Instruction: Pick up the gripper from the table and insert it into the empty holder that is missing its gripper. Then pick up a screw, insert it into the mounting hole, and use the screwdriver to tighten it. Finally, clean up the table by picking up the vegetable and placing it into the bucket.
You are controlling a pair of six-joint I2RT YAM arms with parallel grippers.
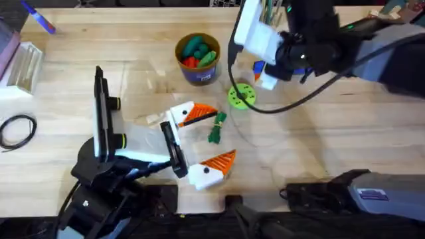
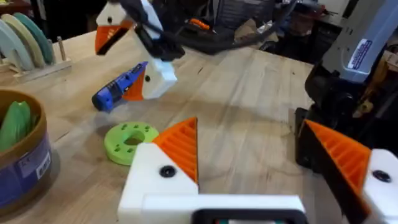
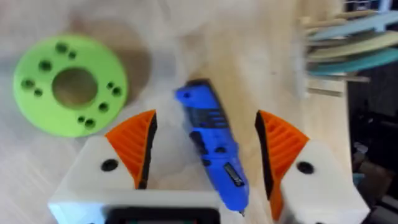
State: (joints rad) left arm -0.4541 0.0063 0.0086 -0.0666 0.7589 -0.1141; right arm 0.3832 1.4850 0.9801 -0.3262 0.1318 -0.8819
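Observation:
A blue screwdriver (image 3: 210,146) lies flat on the table between the orange pads of my open right gripper (image 3: 206,121), which hovers just above it without gripping. From overhead, the right gripper (image 1: 261,72) is right of the bucket (image 1: 198,73), which holds green and red vegetables. A green disc with holes (image 1: 241,95) lies close by. My left gripper (image 1: 218,135) is open wide at the table's middle, with a green vegetable (image 1: 217,127) lying between its fingers. The loose gripper, the holder and the screw are out of view.
A rack of pale discs (image 2: 25,43) stands behind the bucket (image 2: 18,149). A black cable loop (image 1: 16,129), a clear box (image 1: 20,63) and a blue pen (image 1: 40,18) lie at the left. The second arm's dark base (image 1: 358,192) sits at the front right.

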